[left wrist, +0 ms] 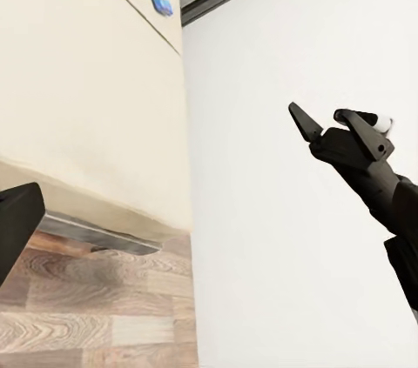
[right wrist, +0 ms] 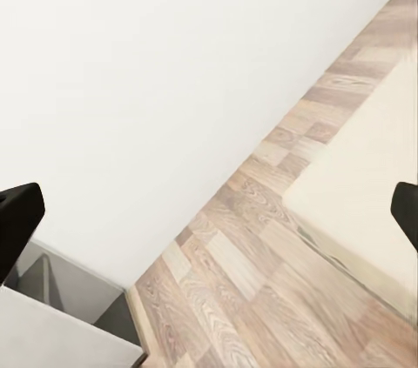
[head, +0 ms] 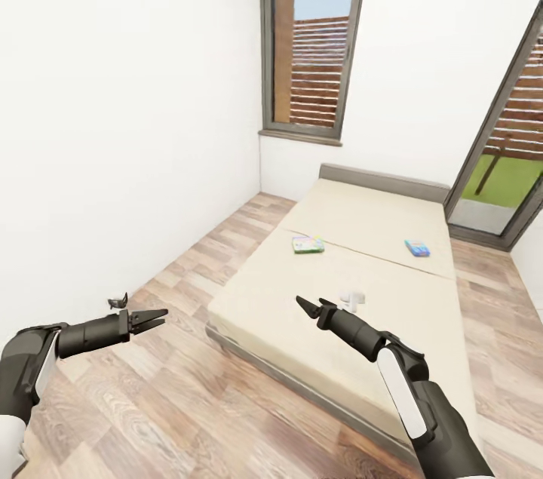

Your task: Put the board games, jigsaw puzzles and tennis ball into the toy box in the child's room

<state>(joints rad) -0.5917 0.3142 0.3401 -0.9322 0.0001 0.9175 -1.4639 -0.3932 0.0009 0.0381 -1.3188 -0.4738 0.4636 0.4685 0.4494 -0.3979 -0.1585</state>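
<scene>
We are facing the bed (head: 354,268), where two board games are lying: a green one (head: 308,244) and a small blue one (head: 417,247). Our left gripper (head: 154,319) and right gripper (head: 305,307) are hanging empty, fingers apart, ready for grabbing because both games are too far to reach.

The beige bed (head: 354,298) carries a green-edged board game (head: 308,244) and a small blue one (head: 417,247), well apart
</scene>
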